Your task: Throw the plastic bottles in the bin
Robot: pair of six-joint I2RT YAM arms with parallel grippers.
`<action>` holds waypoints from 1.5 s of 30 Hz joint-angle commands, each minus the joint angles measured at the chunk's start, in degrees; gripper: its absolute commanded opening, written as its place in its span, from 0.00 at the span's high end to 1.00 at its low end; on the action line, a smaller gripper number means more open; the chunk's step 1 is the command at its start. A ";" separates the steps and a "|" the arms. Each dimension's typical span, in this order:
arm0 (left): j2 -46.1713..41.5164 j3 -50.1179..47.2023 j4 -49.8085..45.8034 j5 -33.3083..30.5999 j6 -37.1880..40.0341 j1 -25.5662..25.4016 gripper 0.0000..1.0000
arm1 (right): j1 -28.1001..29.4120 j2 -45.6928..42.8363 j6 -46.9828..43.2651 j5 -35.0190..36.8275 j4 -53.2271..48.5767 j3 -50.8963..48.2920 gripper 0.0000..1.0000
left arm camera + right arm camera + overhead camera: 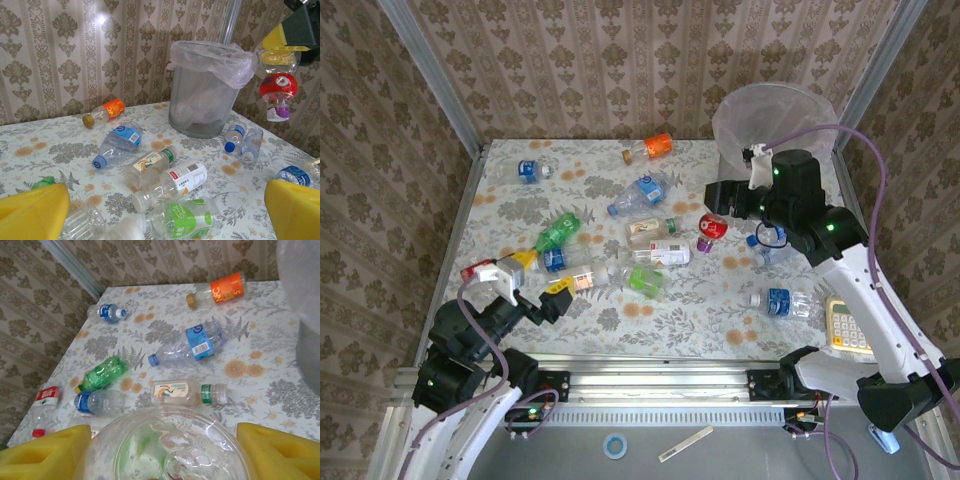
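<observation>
Bottle (713, 227) clamped in right tool (165, 452), beside bin (775, 115); calculator (847, 327) lying nearby.

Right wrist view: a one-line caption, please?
Right gripper clamps a clear bottle, base-on, over bottles scattered across the floral table.

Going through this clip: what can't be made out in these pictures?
Left wrist view: inside of the bin, hidden by its wall and bag.
Right wrist view: gripped bottle seen base-on, label hidden; bin cut by the right edge.
Top view: clear bottles beside the bin, partly under the right arm.
Top view: calculator key markings, too small.
</observation>
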 commanded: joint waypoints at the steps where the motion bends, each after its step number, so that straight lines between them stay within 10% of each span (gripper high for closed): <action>1: -0.51 -0.31 0.09 -0.74 0.53 0.19 0.00 | -0.97 1.14 -1.58 4.18 0.65 5.37 0.59; 8: -0.09 -0.40 -0.09 -0.70 0.44 0.17 0.00 | -16.07 13.49 0.83 6.20 -2.07 27.77 0.55; 14: 1.97 0.16 -1.21 -0.59 0.66 0.12 0.00 | -22.75 30.28 1.34 7.08 -7.92 48.61 0.09; 45: 3.61 0.58 -1.06 1.61 0.44 0.08 0.00 | -21.95 -4.04 6.38 3.18 -18.88 15.05 0.00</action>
